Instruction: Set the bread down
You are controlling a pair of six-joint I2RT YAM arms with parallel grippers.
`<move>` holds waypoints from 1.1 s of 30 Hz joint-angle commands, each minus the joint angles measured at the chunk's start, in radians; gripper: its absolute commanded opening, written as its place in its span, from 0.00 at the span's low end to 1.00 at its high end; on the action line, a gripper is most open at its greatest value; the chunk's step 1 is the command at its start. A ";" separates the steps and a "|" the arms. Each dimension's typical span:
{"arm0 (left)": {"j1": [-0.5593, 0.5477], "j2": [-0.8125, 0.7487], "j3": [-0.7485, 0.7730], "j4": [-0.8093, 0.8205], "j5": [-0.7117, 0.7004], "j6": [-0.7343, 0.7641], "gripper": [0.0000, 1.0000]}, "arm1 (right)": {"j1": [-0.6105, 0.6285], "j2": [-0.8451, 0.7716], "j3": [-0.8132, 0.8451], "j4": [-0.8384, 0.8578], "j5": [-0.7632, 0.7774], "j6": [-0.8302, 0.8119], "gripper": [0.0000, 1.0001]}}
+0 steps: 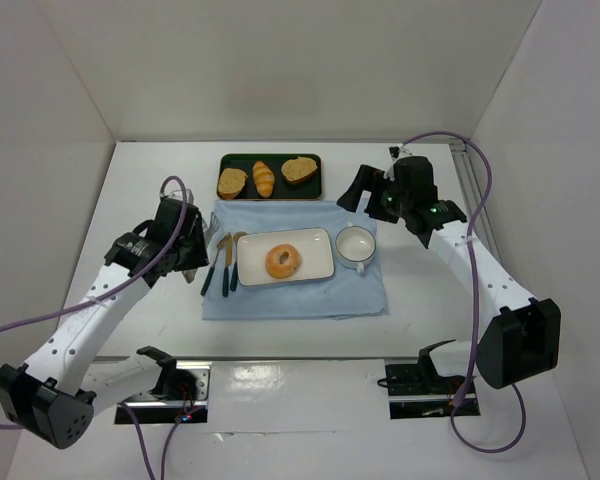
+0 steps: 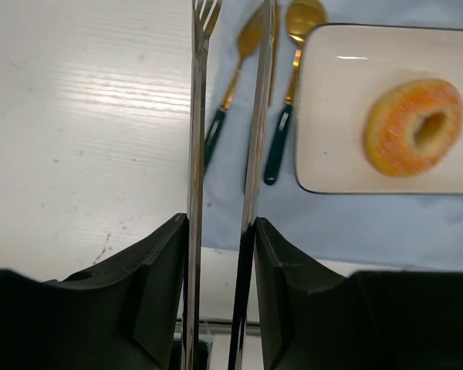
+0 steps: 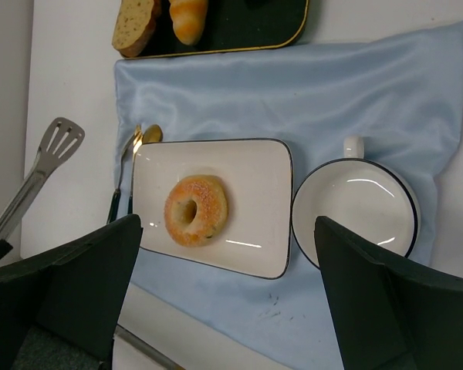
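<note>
The bread [image 1: 283, 261] is an orange-brown ring bagel lying in the middle of a white rectangular plate [image 1: 315, 245] on a blue cloth. It also shows in the left wrist view [image 2: 414, 127] and the right wrist view [image 3: 196, 210]. My left gripper [image 1: 188, 258] is left of the plate, shut on metal tongs [image 2: 197, 116] whose two blades stand a little apart and point toward the cutlery. The tongs' slotted tip shows in the right wrist view [image 3: 55, 145]. My right gripper [image 1: 365, 195] is open and empty, above the table behind the white cup.
A dark tray [image 1: 270, 192] at the back holds two bread slices and a small roll. A white cup [image 1: 356, 243] stands right of the plate. Gold, dark-handled cutlery [image 1: 220, 265] lies left of the plate on the blue cloth [image 1: 295, 300]. White walls enclose the table.
</note>
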 commanded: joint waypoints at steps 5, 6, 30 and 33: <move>0.172 0.100 -0.049 0.161 -0.108 0.097 0.50 | -0.005 -0.035 0.009 0.018 -0.017 -0.005 1.00; 0.196 0.117 -0.060 0.207 -0.092 0.114 0.50 | -0.005 -0.035 0.009 0.018 -0.017 -0.005 1.00; 0.463 0.536 -0.030 0.263 0.108 0.157 0.50 | -0.005 0.014 0.048 0.038 -0.024 0.004 1.00; 0.463 0.605 0.012 0.263 0.117 0.148 0.50 | -0.005 0.014 0.048 0.047 -0.024 0.004 1.00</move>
